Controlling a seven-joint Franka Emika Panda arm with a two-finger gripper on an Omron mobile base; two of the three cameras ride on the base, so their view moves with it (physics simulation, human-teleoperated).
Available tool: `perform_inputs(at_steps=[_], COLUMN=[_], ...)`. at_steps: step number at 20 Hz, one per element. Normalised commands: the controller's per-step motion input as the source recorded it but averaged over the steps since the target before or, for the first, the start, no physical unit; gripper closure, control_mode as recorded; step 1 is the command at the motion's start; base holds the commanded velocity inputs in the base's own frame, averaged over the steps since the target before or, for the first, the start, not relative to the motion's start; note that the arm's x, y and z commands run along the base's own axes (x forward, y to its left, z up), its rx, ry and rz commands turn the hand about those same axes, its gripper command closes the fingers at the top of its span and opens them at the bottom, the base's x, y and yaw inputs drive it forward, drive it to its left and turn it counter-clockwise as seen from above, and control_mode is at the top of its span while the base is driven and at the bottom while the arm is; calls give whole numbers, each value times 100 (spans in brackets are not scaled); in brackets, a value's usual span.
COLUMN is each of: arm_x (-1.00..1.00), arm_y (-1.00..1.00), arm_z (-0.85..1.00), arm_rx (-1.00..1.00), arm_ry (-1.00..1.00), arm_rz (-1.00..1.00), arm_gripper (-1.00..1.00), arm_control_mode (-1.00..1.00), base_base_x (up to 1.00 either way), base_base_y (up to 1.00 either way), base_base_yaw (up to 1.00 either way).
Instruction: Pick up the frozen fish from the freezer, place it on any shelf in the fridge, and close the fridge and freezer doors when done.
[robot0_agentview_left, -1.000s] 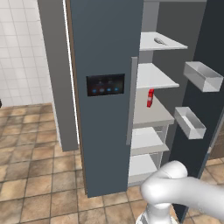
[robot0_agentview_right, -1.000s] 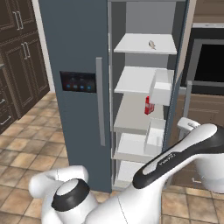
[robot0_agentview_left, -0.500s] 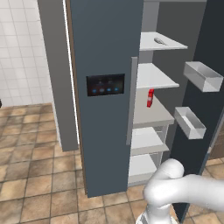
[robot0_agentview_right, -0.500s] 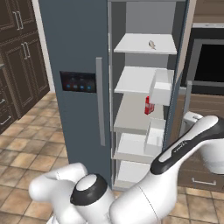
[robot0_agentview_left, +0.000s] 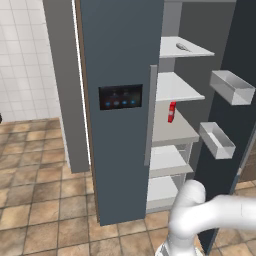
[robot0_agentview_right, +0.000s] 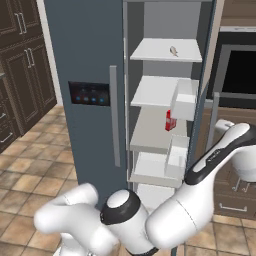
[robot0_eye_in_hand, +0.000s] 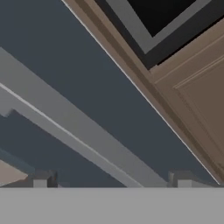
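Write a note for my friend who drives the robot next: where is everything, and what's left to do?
Jaws: open, holding nothing. In the hand view they face the long grey handle on the outside of the fridge door.
Frozen fish: lying on the top shelf of the open fridge, above the red bottle.
Freezer door, the one with the blue-lit panel: shut.
Done, by the look of it: fish moved into the fridge, freezer closed.
Left: the fridge door stands wide open. Push it shut.
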Motion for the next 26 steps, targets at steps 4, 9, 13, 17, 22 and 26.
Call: perform_inputs(at_steps=[4, 9, 13, 17, 22, 26], arm_x=[50, 43, 14, 10, 3, 13], arm_y=[-1, 6, 55, 81, 100, 100], arm_z=[-4, 0, 0, 0, 0, 0], arm_rx=[0, 0, 0, 0, 0, 0], arm_ry=[0, 0, 0, 0, -4, -8], arm_rz=[0, 1, 7, 8, 11, 7], arm_gripper=[-100, -100, -100, -100, -100, -100], arm_control_mode=[-100, -100, -100, -100, -100, -100], base_base_x=[0, 0, 0, 0, 0, 0], base_base_y=[0, 0, 0, 0, 0, 0], base_base_yaw=[0, 0, 0, 0, 0, 0])
